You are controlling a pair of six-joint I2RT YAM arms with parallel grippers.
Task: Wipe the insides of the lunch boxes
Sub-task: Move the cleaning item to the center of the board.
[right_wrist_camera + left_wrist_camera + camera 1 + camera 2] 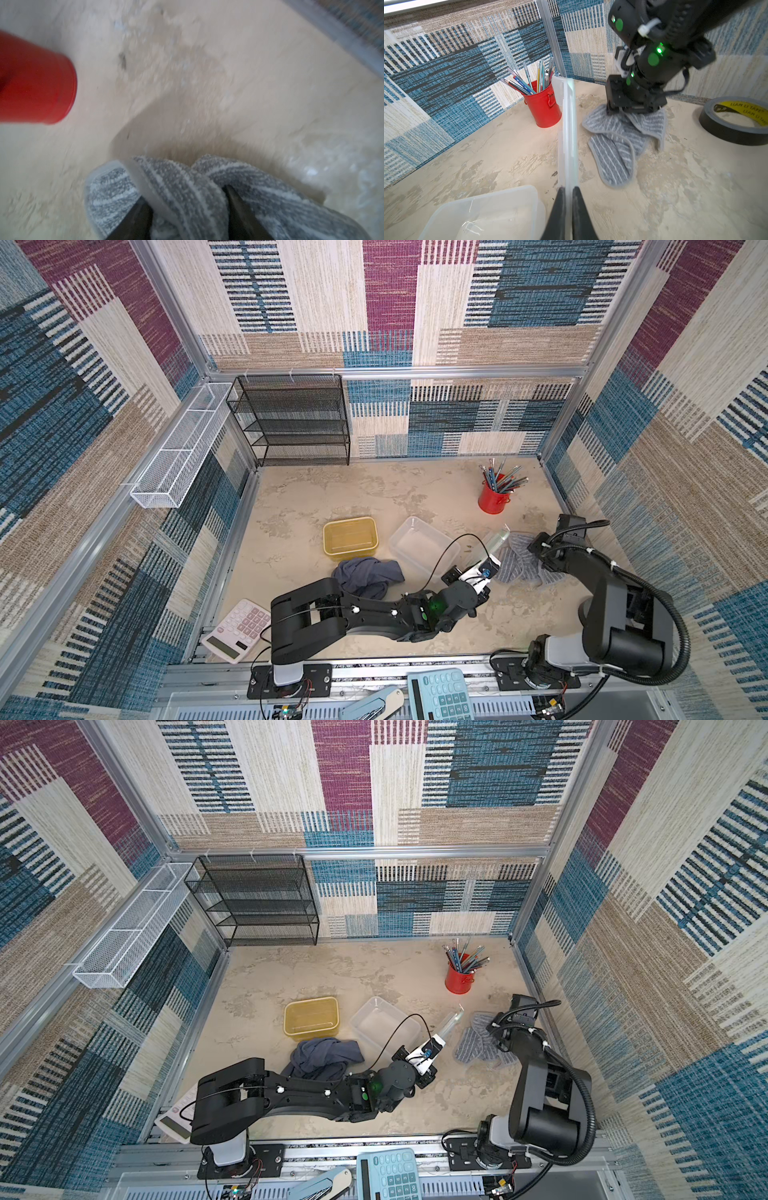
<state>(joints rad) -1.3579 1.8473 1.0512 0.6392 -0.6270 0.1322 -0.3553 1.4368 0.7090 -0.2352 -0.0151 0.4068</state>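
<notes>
Two: left gripper (568, 188) tight on lid (569, 124), right gripper (185, 193) half-open astride cloth (116, 187).

right wrist view blurring | red cup (35, 83) running off-frame | tape roll (735, 122) and clear lunch box (483, 209) being cropped | left arm (291, 1096) covering white calculator (172, 1125) partly

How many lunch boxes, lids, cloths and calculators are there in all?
Lunch boxes: 2, amber box and clear box
Lids: 1, lid
Cloths: 2, blue cloth and striped cloth
Calculators: 2, pink calculator and teal calculator
Total: 7
</notes>
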